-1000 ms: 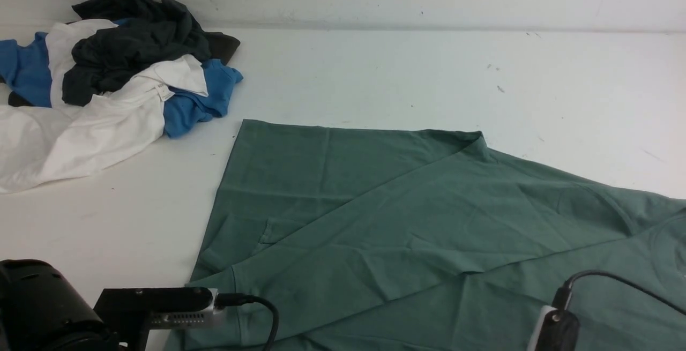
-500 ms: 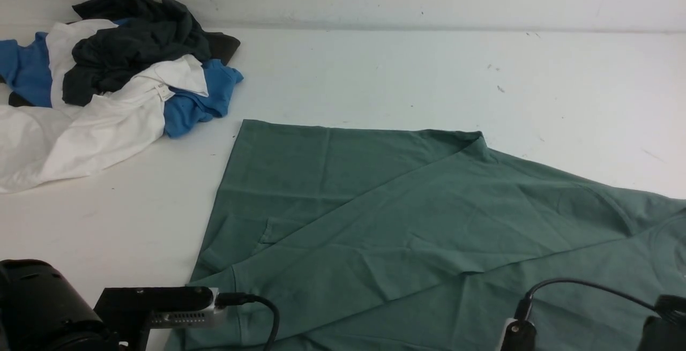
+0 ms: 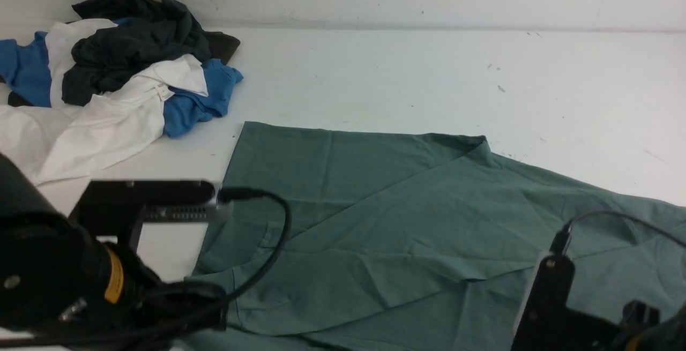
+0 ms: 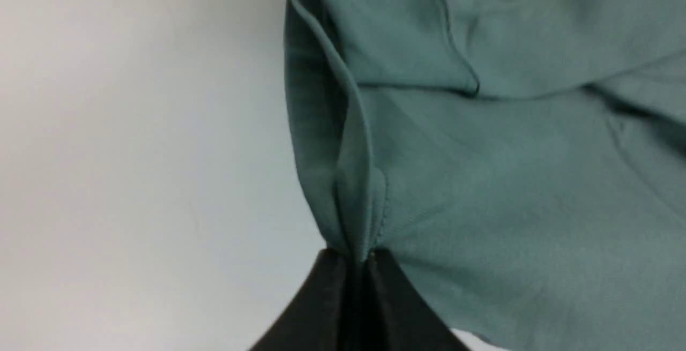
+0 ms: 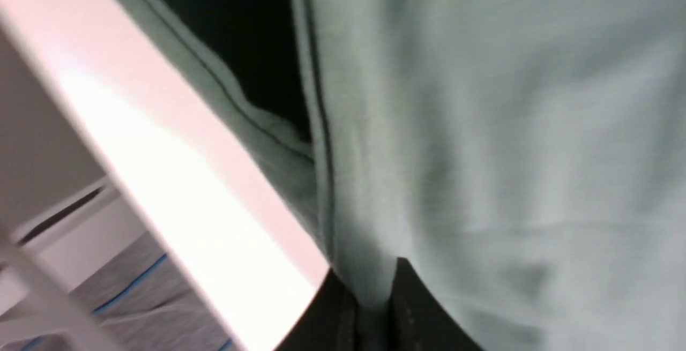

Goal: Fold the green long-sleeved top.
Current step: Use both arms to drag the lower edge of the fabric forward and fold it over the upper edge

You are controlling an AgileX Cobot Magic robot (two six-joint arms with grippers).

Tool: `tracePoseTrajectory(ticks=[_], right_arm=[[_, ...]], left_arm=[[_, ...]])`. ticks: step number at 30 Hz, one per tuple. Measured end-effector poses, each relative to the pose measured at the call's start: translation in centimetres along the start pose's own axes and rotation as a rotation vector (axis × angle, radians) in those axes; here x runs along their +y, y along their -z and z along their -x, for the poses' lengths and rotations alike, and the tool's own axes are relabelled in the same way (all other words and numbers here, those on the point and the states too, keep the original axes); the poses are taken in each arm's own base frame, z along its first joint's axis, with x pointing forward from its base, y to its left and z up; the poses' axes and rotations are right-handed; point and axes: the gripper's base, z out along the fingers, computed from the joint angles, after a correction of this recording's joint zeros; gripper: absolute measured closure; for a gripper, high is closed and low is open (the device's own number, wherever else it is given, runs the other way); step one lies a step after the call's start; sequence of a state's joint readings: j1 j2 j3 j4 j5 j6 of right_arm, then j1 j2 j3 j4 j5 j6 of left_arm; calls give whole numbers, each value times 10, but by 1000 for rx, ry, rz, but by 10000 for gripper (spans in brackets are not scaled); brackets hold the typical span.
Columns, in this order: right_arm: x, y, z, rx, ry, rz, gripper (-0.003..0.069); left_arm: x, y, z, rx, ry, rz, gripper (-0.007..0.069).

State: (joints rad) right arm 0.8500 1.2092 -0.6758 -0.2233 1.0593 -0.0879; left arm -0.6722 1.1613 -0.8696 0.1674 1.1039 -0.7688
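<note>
The green long-sleeved top (image 3: pixel 386 222) lies spread over the middle and right of the white table, with one part folded diagonally across the body. My left gripper (image 4: pixel 355 257) is shut on a bunched hem edge of the top (image 4: pixel 482 179) at its near left side. My right gripper (image 5: pixel 370 284) is shut on a fold of the same green fabric (image 5: pixel 482 126) close to the table's near edge. In the front view only the arms' wrists show, the left arm (image 3: pixel 64 265) and the right arm (image 3: pixel 552 308); their fingertips are hidden there.
A heap of blue, white and dark charcoal clothes (image 3: pixel 107 83) sits at the back left of the table (image 3: pixel 429 72). The wall runs along the table's far side. The table's near edge (image 5: pixel 177 179) shows in the right wrist view, with floor below it.
The left arm has risen with the top's near left edge in its grip. The right arm dipped, then came up. The top's far edge shifted slightly.
</note>
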Motion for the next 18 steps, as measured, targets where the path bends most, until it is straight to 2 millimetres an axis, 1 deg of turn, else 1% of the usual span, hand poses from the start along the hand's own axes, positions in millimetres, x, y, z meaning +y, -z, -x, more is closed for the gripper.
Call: tracePoseTrajectory(ticks=[2,3,4,6,7,8,10,11,13,14,15,16,17,18], right_arm=[[-14,12,6,-21,-29,-45,634],[-18,14,7,-25,-36,-53,634],[-34,24,15,-54,-61,-88,634],[-47,29,20,-70,-74,-108,634],[-63,35,26,-89,-91,-130,634],[-70,36,28,-91,-106,-136,634],[-86,40,35,-110,-135,-151,634],[-99,41,41,-123,-153,-161,634],[-119,40,51,-136,-181,-172,636],[-129,38,56,-137,-193,-174,636],[-130,40,57,-143,-193,-177,636],[-144,34,65,-137,-210,-174,636],[-149,33,66,-136,-219,-174,636],[-164,27,75,-135,-231,-175,636]], left_arm=[[-2,11,15,-52,19,-12,608],[-2,15,21,-66,27,-15,608],[-2,24,39,-106,42,-19,608],[0,31,56,-137,63,-22,608],[1,33,73,-150,70,-17,608],[3,33,84,-157,83,-14,608],[3,33,101,-164,97,-17,608],[4,32,117,-168,110,-22,608],[3,29,137,-170,124,-30,608],[3,25,151,-173,133,-35,608],[2,25,153,-172,134,-37,608],[1,19,170,-172,141,-45,608],[2,17,175,-173,145,-47,608],[-1,8,194,-173,148,-56,608]])
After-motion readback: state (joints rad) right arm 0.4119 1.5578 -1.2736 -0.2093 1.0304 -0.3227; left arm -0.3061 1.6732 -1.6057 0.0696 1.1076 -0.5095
